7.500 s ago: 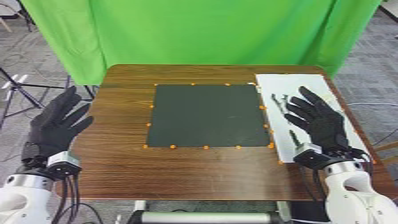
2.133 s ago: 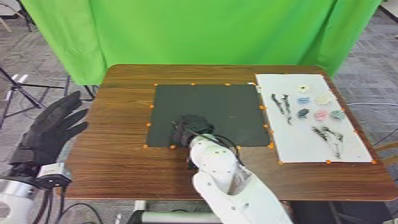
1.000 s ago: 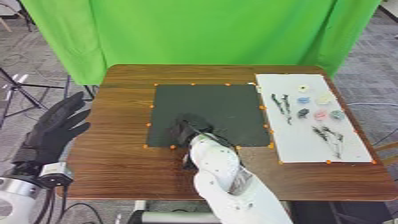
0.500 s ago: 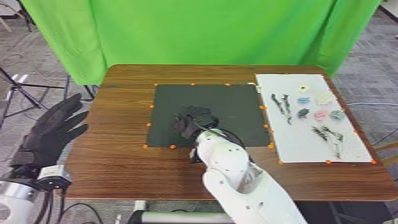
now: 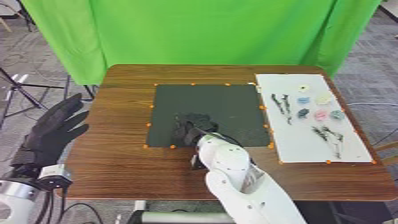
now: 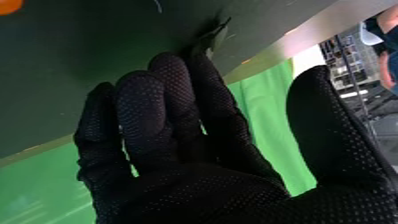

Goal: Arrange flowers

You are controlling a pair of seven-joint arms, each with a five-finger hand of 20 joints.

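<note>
Hanging behind wooden table (image 5: 115, 165), green curtain (image 5: 213, 35); dark mat (image 5: 209, 99) on top; left fingers (image 5: 59, 112), right fingers (image 5: 195, 121) apart

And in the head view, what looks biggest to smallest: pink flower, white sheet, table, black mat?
1. Table
2. Black mat and white sheet: too alike to rank
3. Pink flower

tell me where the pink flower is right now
In the head view, the pink flower lies on the white sheet at the right, between a dark flower and a grey-green one.
</note>
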